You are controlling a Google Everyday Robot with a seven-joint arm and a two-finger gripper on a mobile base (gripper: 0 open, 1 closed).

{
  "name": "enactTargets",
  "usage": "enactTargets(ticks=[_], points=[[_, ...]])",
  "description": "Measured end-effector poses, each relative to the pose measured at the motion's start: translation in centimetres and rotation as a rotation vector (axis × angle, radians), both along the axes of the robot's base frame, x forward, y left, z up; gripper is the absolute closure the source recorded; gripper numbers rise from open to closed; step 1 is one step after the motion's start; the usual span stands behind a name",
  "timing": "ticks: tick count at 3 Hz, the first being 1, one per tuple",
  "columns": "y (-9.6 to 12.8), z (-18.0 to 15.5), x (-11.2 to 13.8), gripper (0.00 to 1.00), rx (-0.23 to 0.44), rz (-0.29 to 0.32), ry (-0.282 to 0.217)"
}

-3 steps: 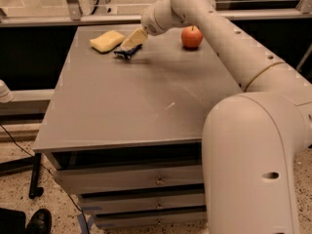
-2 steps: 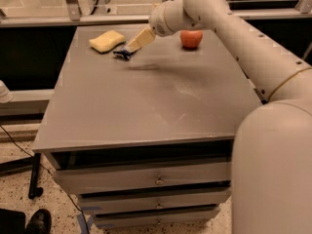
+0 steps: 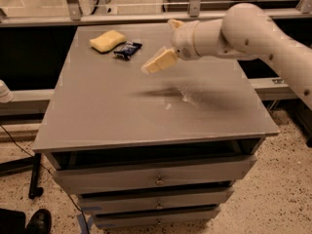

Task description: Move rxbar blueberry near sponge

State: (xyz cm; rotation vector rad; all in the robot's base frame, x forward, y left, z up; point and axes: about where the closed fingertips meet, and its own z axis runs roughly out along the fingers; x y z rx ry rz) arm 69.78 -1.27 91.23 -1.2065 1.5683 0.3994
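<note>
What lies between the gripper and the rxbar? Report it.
Nothing: in the camera view only bare table separates the gripper, hovering over the rear middle, from the rxbar beside the sponge.

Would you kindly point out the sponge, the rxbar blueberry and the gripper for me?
sponge [image 3: 107,40]: camera view, middle of its top face.
rxbar blueberry [image 3: 127,49]: camera view, middle of the wrapper.
gripper [image 3: 149,68]: camera view, its tip, hovering apart from the rxbar blueberry.
</note>
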Motion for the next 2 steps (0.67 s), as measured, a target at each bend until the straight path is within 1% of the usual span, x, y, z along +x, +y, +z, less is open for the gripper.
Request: enactTargets(ticks=[1,2], points=[[-6.6,-1.4,-4.9,0.00,-0.035,-0.049,0.019],[-9.6,-1.8,-5.6,0.00,-0.039,-0.093,0.023]])
